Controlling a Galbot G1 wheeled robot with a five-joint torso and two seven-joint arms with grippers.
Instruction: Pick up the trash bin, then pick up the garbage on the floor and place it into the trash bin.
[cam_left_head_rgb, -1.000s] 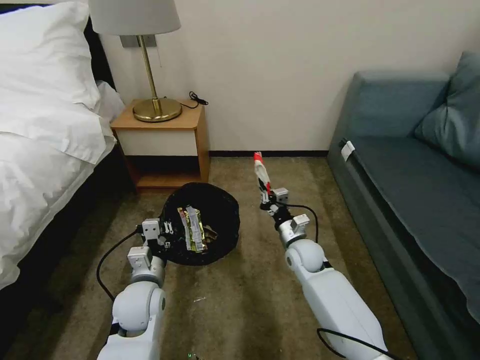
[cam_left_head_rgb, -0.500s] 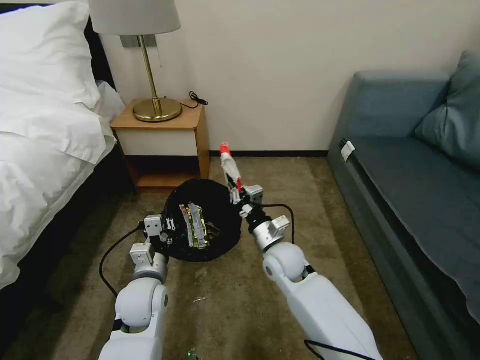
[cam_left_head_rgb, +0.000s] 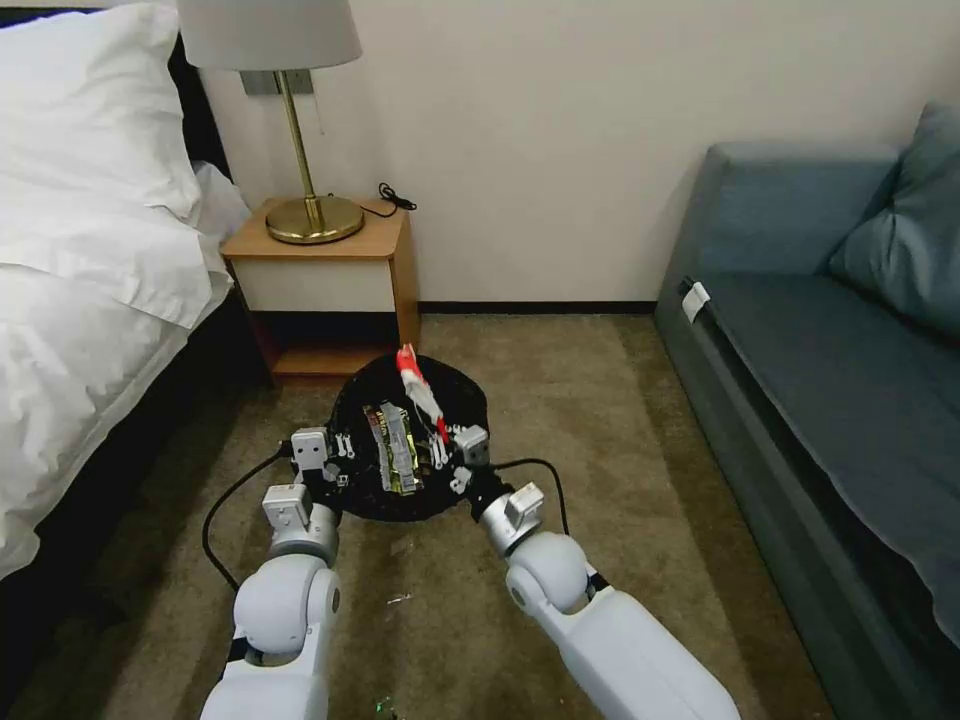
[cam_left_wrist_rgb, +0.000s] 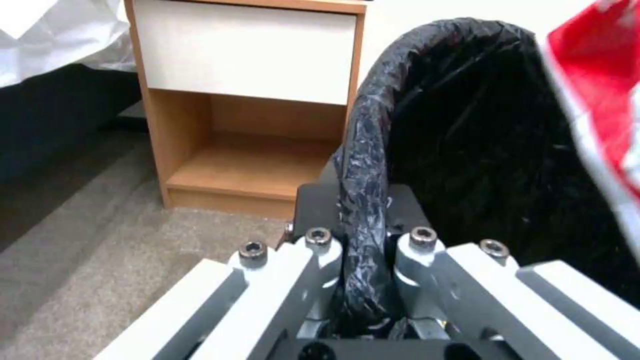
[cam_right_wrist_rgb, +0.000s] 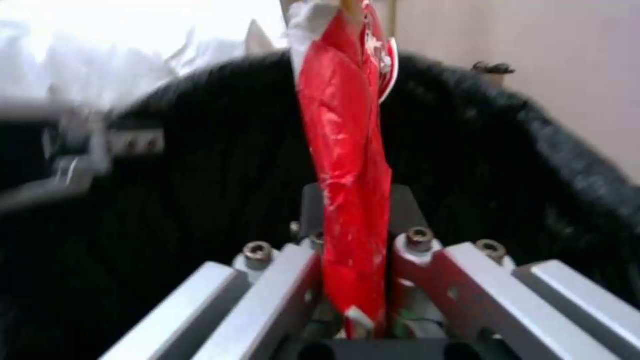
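My left gripper (cam_left_head_rgb: 338, 462) pinched the bag-lined rim of the trash bin (cam_left_head_rgb: 460, 385), holding it off the floor (cam_left_head_rgb: 560, 400). My right gripper (cam_left_head_rgb: 445, 450) clamped the red-white snack wrapper (cam_left_head_rgb: 418, 390) upright over the bin's mouth, the green-yellow bar wrapper (cam_left_head_rgb: 395, 450) lying inside. Beyond stood the nightstand (cam_left_head_rgb: 330, 285).

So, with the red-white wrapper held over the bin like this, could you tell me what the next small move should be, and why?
Probably open the right tool and let the red-white snack wrapper drop. It is clamped on the wrapper above the black-lined mouth of the trash bin, which the left tool grips by the rim, with a green-yellow bar wrapper already inside.
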